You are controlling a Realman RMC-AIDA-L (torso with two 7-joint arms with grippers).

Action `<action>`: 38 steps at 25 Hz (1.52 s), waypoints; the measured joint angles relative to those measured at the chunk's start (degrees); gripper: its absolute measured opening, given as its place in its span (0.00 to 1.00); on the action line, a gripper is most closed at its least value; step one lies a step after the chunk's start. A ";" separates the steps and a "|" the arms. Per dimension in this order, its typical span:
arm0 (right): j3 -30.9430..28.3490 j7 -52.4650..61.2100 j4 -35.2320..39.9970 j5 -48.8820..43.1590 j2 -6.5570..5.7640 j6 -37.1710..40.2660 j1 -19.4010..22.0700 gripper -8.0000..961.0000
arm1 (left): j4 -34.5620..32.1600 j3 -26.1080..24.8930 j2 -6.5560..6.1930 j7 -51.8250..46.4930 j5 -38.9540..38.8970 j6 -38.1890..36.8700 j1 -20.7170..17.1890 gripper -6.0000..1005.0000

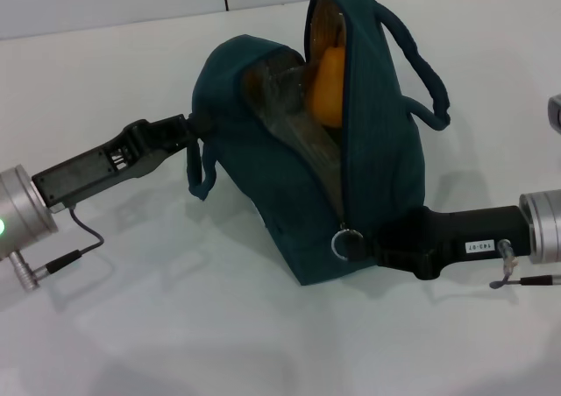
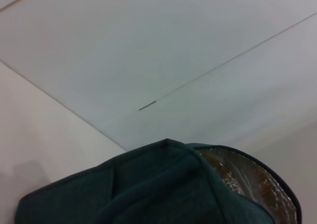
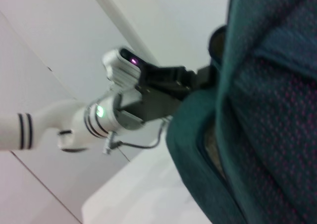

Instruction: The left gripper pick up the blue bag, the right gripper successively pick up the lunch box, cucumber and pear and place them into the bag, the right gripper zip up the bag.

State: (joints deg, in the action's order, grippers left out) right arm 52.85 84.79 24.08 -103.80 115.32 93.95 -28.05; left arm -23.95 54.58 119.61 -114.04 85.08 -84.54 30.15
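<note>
The right tool [image 1: 372, 241] is reaching in low against the near end of the blue bag [image 1: 289, 173], its tip sitting right at the metal ring pull [image 1: 346, 241] at the bottom of the zipper; whether its fingers are pinching the ring I cannot tell, since the black body and the fabric are hiding them; just above that tool the zipper is lying parted all the way up, and the mouth is gaping toward the head camera; inside, up and away from the right tool, the pear [image 1: 324, 88] is showing orange-yellow against the silver foil lining [image 1: 294, 120] (crinkled and reflective); the loop handle [image 1: 421, 72] is arching off the far side of the bag, above the right tool; the left tool [image 1: 195, 123] is standing on the opposite side of the bag, pressed together on a fold of its edge and holding it upright; a second handle [image 1: 200, 170] is hanging just below the left tool; the bag is resting on the white counter [image 1: 175, 326], between the two tools.
</note>
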 joint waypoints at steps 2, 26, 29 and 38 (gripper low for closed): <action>-0.04 0.41 0.10 0.55 -0.02 0.98 -0.03 0.01 | 0.01 0.00 0.00 0.03 0.00 -0.44 0.12 0.07; 0.50 1.27 -0.20 4.60 -0.16 2.01 -1.10 0.02 | -0.30 -0.22 -0.16 1.35 -0.73 -2.64 0.46 0.10; 0.56 1.22 -0.23 4.52 -0.12 1.92 -0.95 0.01 | -2.02 -0.29 -0.32 3.22 -1.68 -3.72 0.20 0.13; 0.59 1.30 -0.26 4.41 -0.09 2.16 -0.83 0.01 | -4.44 0.08 -0.46 15.34 0.38 -9.44 -3.04 0.49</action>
State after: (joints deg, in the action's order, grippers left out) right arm 53.44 86.09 23.81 -99.39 115.23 96.11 -28.88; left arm -28.39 54.66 119.16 -98.70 85.46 -93.97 27.11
